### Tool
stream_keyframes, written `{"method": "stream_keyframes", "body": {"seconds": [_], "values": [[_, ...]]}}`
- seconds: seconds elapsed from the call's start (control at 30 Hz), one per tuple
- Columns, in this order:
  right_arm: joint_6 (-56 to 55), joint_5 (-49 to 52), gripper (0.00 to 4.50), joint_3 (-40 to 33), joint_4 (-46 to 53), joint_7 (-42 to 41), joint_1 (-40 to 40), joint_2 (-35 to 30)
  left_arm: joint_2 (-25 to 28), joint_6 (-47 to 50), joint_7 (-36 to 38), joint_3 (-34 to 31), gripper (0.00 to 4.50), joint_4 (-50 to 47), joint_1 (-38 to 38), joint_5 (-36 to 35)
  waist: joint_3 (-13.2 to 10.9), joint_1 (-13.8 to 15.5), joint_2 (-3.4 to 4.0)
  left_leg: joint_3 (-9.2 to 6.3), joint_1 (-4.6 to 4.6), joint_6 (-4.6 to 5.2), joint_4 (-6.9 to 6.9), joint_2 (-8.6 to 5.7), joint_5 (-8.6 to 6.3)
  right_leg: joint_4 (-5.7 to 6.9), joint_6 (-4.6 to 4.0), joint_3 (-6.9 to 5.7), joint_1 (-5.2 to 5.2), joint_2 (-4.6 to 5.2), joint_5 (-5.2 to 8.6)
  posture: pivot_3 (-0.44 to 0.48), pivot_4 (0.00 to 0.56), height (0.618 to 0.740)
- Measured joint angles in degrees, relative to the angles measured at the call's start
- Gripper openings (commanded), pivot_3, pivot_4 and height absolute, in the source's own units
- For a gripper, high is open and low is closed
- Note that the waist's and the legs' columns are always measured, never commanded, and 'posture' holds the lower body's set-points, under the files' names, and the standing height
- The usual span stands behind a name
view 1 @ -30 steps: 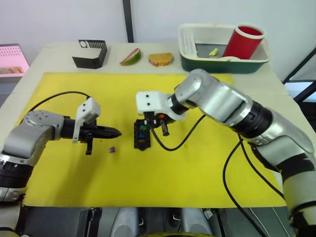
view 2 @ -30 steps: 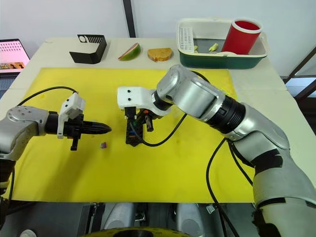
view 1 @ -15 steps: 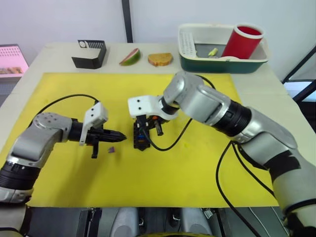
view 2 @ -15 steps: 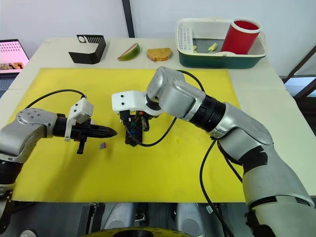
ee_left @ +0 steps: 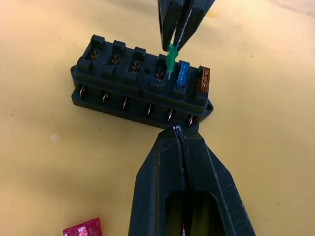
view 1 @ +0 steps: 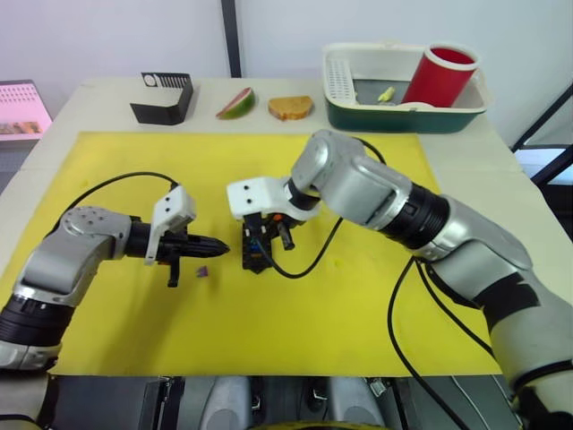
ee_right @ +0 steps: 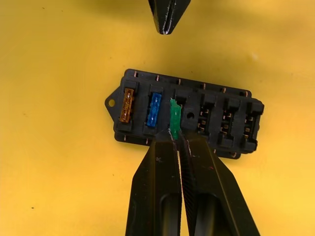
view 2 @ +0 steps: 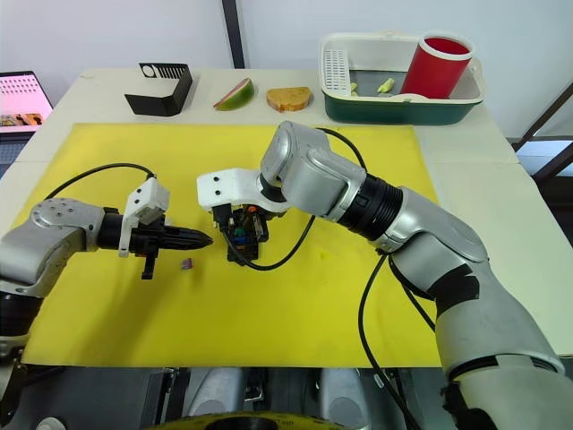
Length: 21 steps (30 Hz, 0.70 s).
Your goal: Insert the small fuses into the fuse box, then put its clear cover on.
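Note:
The black fuse box [view 1: 255, 252] lies mid-mat with an orange fuse [ee_right: 127, 104] and a blue fuse [ee_right: 154, 109] seated in its two end slots. My right gripper [ee_right: 174, 137] is shut on a green fuse [ee_right: 174, 118], held upright with its blades at the mouth of the third slot beside the blue one. Just left of the box, my left gripper [view 1: 219, 243] is shut and empty, its tip [ee_left: 178, 130] almost touching the box's side. A small purplish fuse [view 1: 203, 270] lies loose on the mat beneath the left gripper. The clear cover is out of view.
A yellow mat [view 1: 295, 331] covers the table. Along the back stand a black slotted stand [view 1: 166, 97], a fruit slice [view 1: 237, 103], a bread piece [view 1: 291, 107], and a green-and-white basin [view 1: 403, 115] holding a red cup [view 1: 440, 76].
My left gripper has barely moved right, close to the fuse box. My right gripper has shifted slightly left over the box with the green fuse and then nearly stopped.

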<state>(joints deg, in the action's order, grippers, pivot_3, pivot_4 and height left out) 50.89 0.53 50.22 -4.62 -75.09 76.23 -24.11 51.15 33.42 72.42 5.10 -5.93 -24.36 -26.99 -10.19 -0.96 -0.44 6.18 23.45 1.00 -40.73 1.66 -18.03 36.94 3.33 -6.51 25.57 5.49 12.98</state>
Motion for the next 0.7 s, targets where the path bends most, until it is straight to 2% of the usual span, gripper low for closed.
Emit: {"method": "stream_keyframes", "body": {"seconds": [0.7], "values": [[-0.72, -2.79, 0.02, 0.14, -1.36, -0.77, -0.68, 1.17, -0.67, 0.09, -0.71, -0.03, 0.0, -1.0, 0.26, -0.01, 0.0, -0.01, 0.0, 0.0, 0.0, -0.01, -0.04, 0.0, 0.0, 0.02, 0.0, 0.0, 0.0, 0.0, 0.0, 0.0, 0.15, 0.74]]}}
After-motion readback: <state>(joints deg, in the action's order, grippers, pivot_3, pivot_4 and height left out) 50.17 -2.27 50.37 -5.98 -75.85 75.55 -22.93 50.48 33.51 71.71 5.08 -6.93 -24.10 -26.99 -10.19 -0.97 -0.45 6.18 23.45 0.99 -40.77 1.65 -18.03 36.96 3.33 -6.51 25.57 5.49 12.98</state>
